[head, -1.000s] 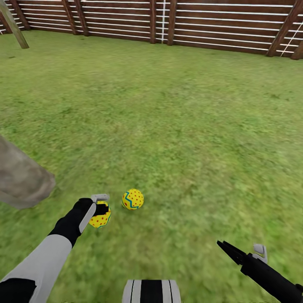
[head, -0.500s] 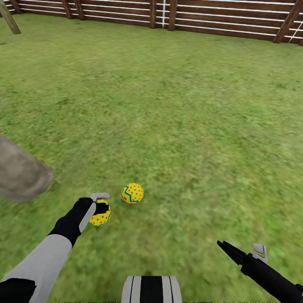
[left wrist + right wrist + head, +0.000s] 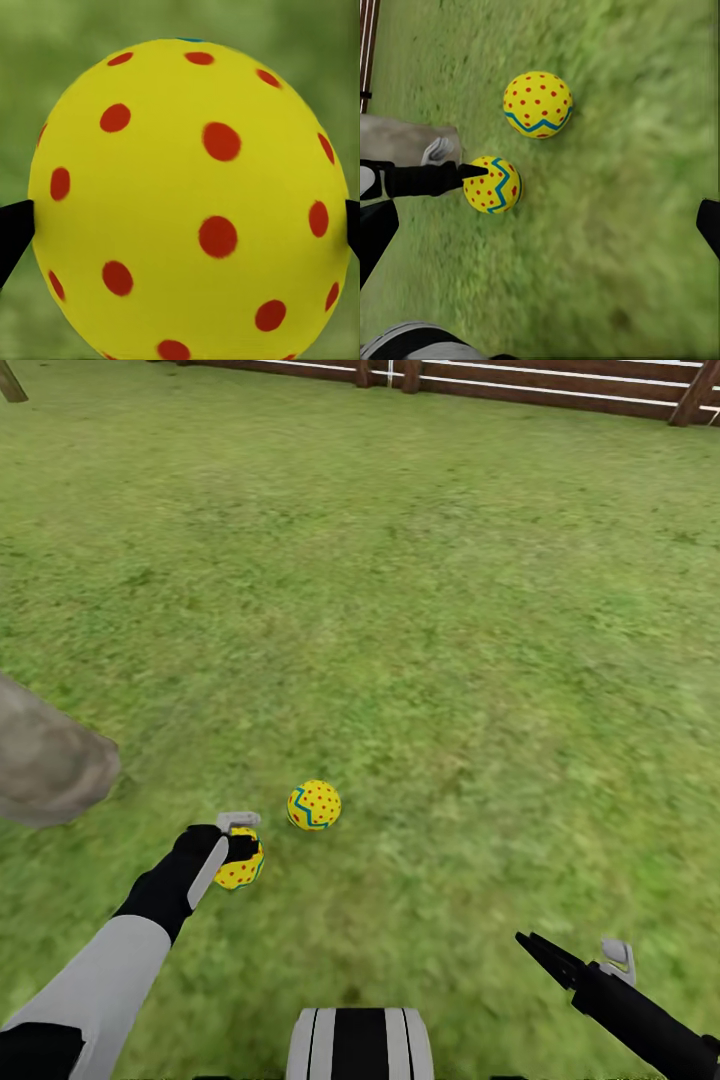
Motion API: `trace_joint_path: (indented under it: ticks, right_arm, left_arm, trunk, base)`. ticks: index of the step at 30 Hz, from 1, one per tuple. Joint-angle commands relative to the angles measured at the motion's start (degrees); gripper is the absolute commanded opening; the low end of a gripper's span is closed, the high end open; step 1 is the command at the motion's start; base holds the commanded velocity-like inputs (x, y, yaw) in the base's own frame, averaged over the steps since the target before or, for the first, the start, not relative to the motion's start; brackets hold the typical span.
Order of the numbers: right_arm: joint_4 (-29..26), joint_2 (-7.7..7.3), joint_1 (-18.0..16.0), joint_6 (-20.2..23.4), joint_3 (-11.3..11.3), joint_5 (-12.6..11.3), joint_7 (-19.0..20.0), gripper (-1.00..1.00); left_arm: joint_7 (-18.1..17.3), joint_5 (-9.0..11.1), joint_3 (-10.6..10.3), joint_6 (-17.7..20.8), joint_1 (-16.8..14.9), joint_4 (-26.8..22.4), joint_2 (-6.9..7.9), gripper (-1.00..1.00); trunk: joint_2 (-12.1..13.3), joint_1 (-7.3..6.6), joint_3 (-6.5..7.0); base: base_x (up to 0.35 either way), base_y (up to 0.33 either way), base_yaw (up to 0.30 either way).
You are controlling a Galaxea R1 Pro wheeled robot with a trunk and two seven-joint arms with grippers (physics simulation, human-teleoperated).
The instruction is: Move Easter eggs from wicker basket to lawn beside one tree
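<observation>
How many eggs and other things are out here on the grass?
Easter eggs: 2, one on the lawn at, one held in the left gripper at
Tree trunks: 1
Fences: 1
Grippers: 2, with the right gripper
Total: 6

The egg [image 3: 314, 805] on the grass [image 3: 450, 660] is yellow with red dots and a blue zigzag. The other egg [image 3: 243, 865] is yellow with red dots too. The grass is green. The fence [image 3: 560, 382] is brown. The tree trunk [image 3: 45, 765] is grey-brown.
</observation>
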Motion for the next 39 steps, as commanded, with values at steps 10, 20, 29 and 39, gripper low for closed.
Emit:
trace_joint_path:
  ticks: [10,20,29,39]
  right_arm:
    - [0.00,0.00,-0.08,0.39,-0.04,-0.22,0.07,1.00]
    - [0.01,0.00,-0.09,0.44,-0.04,-0.14,0.07,1.00]
    - [0.04,0.00,-0.08,0.47,-0.04,-0.13,0.07,1.00]
    - [0.00,0.00,-0.07,0.46,-0.04,-0.13,0.07,1.00]
  left_arm:
    - [0.33,1.21,-0.29,0.02,0.02,1.47,0.07,-1.00]
    - [0.33,1.21,-0.31,0.02,0.02,1.47,0.07,-1.00]
    - [0.33,1.21,-0.29,0.02,0.02,1.47,0.06,-1.00]
    - [0.26,1.21,-0.25,0.02,-0.01,1.48,0.07,1.00]
  trunk:
    - [-0.09,0.17,-1.38]
    - [-0.10,0.19,-1.60]
    - [-0.10,0.19,-1.60]
    - [-0.10,0.19,-1.60]
  base:
    - [0.000,0.000,0.000]
    - [0.000,0.000,0.000]
    - [0.000,0.000,0.000]
    - [0.000,0.000,0.000]
